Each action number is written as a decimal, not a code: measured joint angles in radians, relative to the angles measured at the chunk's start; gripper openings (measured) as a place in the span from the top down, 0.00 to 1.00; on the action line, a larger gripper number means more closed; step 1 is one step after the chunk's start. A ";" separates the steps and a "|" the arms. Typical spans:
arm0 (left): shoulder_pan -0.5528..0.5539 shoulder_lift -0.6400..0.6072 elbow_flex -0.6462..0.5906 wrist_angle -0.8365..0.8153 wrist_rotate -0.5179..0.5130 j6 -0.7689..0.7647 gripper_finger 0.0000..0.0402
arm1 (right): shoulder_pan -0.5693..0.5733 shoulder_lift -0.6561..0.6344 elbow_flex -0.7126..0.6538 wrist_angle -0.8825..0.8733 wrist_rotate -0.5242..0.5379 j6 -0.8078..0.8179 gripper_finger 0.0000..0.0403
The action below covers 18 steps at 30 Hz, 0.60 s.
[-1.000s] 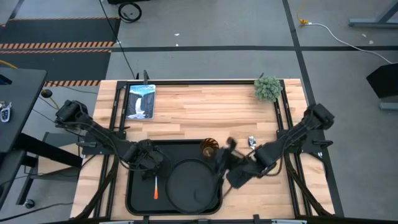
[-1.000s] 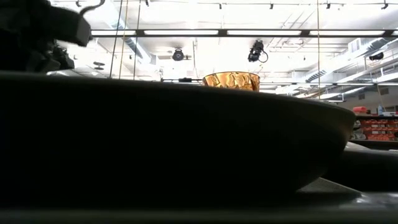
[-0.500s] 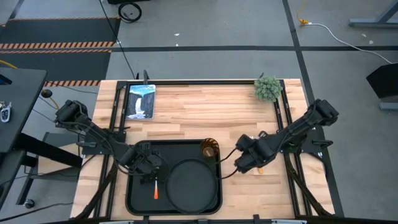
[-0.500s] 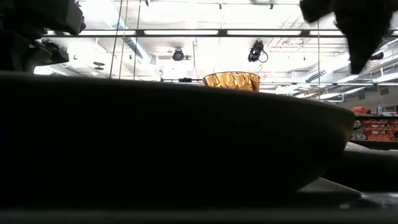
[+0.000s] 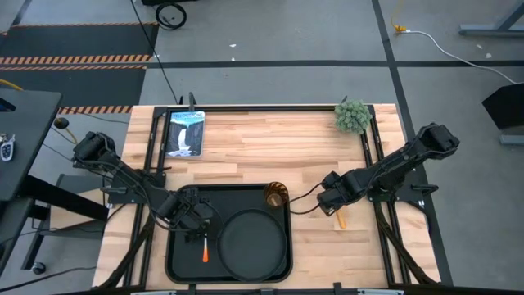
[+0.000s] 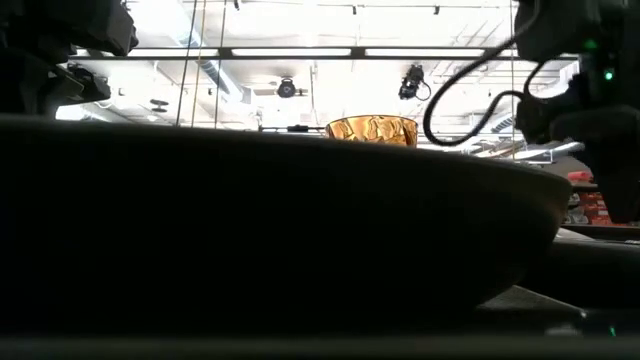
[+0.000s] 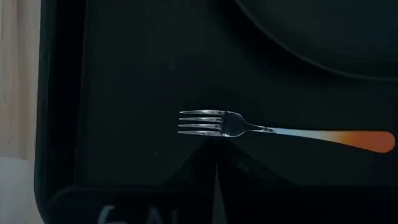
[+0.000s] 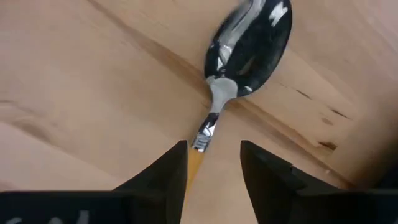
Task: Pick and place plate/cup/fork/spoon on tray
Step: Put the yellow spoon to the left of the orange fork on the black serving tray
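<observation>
The black tray (image 5: 178,246) lies at the table's near edge. On it rest the round black plate (image 5: 255,243), the amber cup (image 5: 276,197) at its far right corner, and the fork (image 7: 230,124), flat by the left rim, its red-orange handle (image 5: 205,254) toward the near edge. My left gripper (image 7: 216,171) hangs shut just above the fork's neck. The spoon (image 8: 249,43) lies on the bare wood right of the tray. My right gripper (image 8: 213,163) points down over it, open, a finger on each side of the yellow-orange handle (image 8: 196,160).
A small green plant (image 5: 353,115) stands at the far right corner and a framed picture (image 5: 184,133) lies at the far left. Bare wood stretches between them and the tray. In the low view the dark rim (image 6: 300,230) fills the foreground with the cup's top (image 6: 372,129) behind.
My right gripper has swung from above the tray's right part, by the cup, toward the table's right edge and come down over the spoon, turning until it points straight down. The things on the tray have stayed where they were.
</observation>
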 joint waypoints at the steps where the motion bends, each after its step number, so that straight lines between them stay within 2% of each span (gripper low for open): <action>1: 0.000 0.000 0.000 0.000 0.000 0.000 0.94 | -0.002 0.000 -0.010 0.006 0.000 0.005 0.60; 9: 0.000 0.000 0.000 0.000 0.000 0.000 0.94 | -0.003 0.002 -0.058 0.073 0.001 0.047 0.50; 13: 0.000 0.000 0.000 0.001 -0.009 -0.001 0.94 | -0.003 0.002 -0.096 0.180 0.003 0.047 0.51; 18: 0.000 0.000 0.000 0.001 -0.018 -0.001 0.94 | -0.003 -0.001 -0.133 0.191 0.012 0.083 0.54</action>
